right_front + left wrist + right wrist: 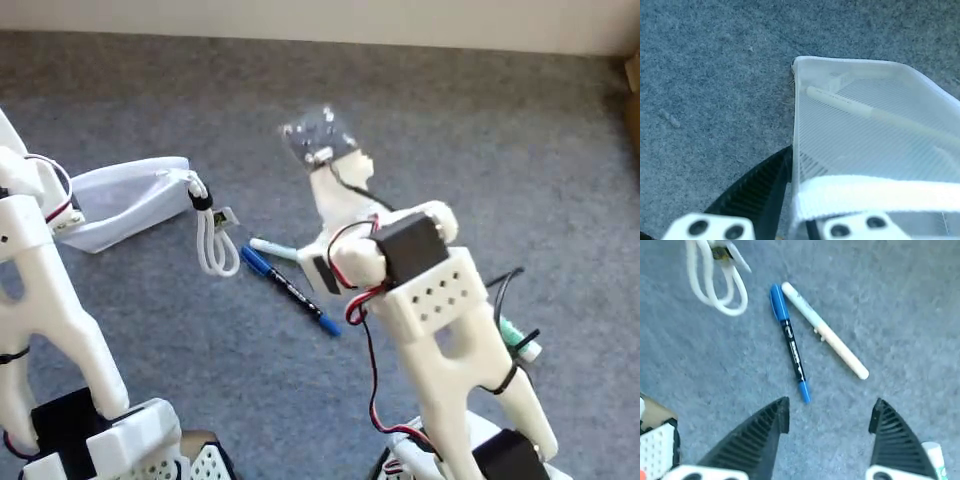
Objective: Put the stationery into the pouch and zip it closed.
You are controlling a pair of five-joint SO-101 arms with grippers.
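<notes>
The pouch, a white mesh type, is held above the left of the tabletop. The left pincer is pinching one edge of the pouch, with a black finger on the outside of the mesh. One pale pen-shaped item is visible through the mesh, inside the pouch. A white cord loop with a small tag is attached at the right end of the pouch and hangs above the tabletop. Whether the zip is open or closed cannot be determined. The blue pen lies on the tabletop near the centre, just right of the cord loop and apart from the pouch. The white pen lies just beside the blue pen; the two are closest at one end and diverge toward the other. In the high view the right arm covers part of the white pen. The right pincer hovers above the two pens with its fingers spread, holding nothing. A green-and-white item lies at the near right of the tabletop, partly behind the right arm; its type cannot be determined.
</notes>
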